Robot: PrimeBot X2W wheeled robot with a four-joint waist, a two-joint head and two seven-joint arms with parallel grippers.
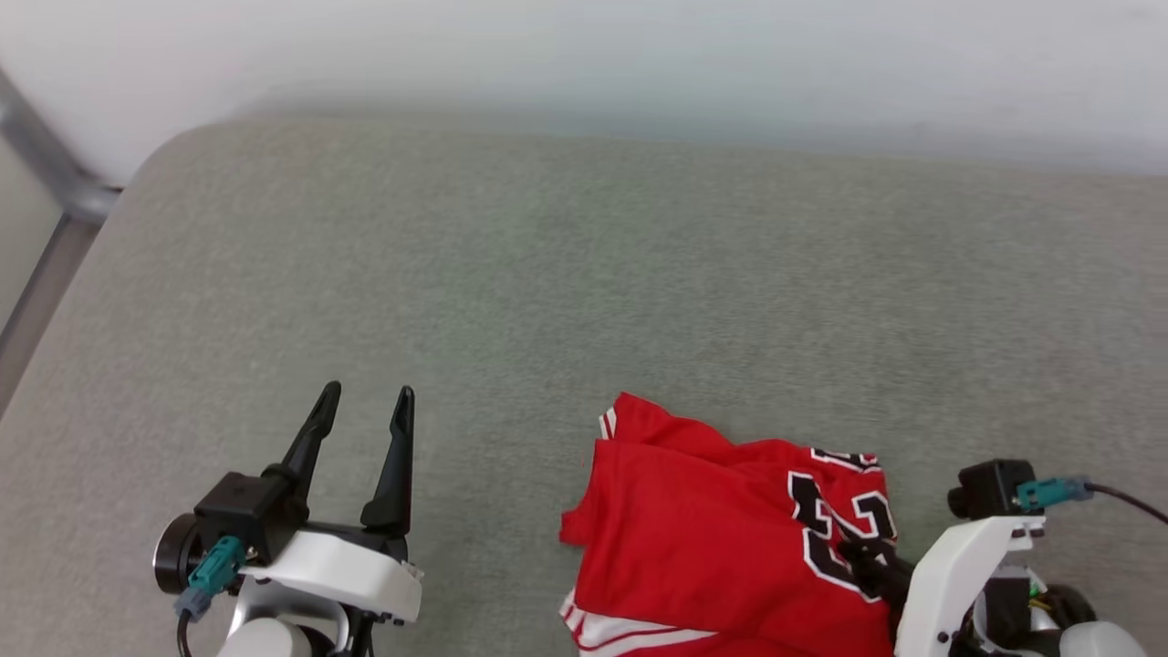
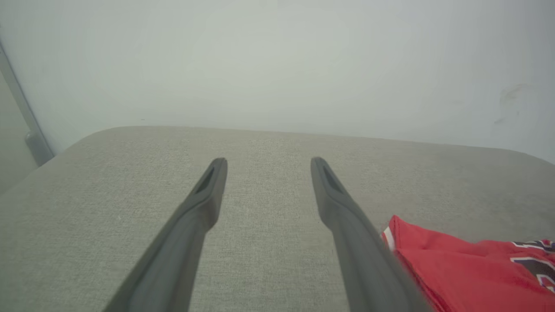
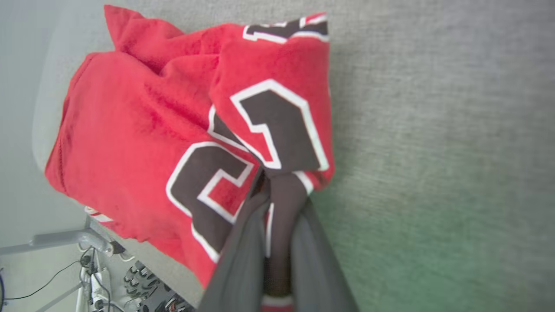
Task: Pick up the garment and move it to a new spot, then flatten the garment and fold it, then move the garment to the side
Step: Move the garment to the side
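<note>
Garment (image 1: 693, 529) at grey surface (image 1: 547, 274) edge

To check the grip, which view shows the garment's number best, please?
Right wrist view: the number on the garment looms large, pinched by the right gripper. Head view: small; left wrist view: a sliver.

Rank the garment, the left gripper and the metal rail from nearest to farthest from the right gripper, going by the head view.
1. garment: clamped in the right gripper, lower right.
2. left gripper: open, lower left, across the cushion.
3. metal rail: beyond the cushion's far left corner.
</note>
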